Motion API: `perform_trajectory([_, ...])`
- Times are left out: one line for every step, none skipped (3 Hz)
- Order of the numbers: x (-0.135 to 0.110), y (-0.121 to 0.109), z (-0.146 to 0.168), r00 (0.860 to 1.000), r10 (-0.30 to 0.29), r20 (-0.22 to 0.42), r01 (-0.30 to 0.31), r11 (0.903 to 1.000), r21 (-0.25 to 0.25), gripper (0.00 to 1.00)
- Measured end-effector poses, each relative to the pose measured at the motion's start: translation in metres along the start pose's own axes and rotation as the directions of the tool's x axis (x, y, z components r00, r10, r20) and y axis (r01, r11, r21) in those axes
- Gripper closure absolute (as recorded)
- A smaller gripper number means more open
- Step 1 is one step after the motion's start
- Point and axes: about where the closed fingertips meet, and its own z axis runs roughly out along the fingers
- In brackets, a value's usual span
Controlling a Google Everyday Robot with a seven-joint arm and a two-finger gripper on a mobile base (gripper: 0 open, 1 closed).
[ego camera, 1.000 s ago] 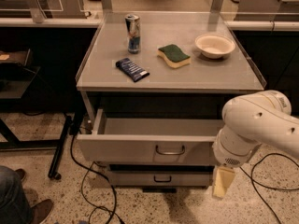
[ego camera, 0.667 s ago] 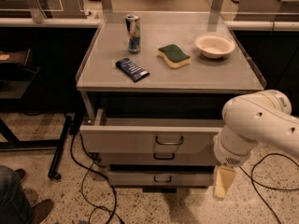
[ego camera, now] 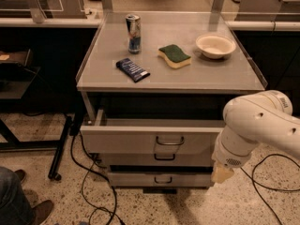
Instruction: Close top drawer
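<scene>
The top drawer [ego camera: 126, 139] stood partly out under the front edge of the tabletop [ego camera: 211, 74]. The gripper [ego camera: 222, 174] hung below the front right corner, beside the drawer's right end; whether open or closed could not be told

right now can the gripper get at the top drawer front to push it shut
Probably yes: the gripper hangs by the right end of the top drawer, below its front, and nothing stands before the panel. It must rise and swing left.

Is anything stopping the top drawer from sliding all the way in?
Nothing visible does. The top drawer sticks out partway, and nothing shows inside it. The claw hangs just below one front corner, out of its path.
</scene>
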Motion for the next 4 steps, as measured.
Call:
perform_trajectory([-0.001, -0.003, 0.0, 1.0, 0.005, -0.001, -0.005, 1.0, 0.009, 0.8])
perform_trajectory([-0.007, -0.025, -0.002, 0.999, 0.043, -0.012, -0.042, 0.9961, 0.077, 1.0])
perform_trajectory([-0.014, -0.054, 0.004, 0.998, 0.065, -0.027, -0.061, 0.9901, 0.127, 1.0])
perform_trajectory([-0.021, -0.076, 0.01, 0.997, 0.065, -0.039, -0.058, 0.985, 0.162, 0.97])
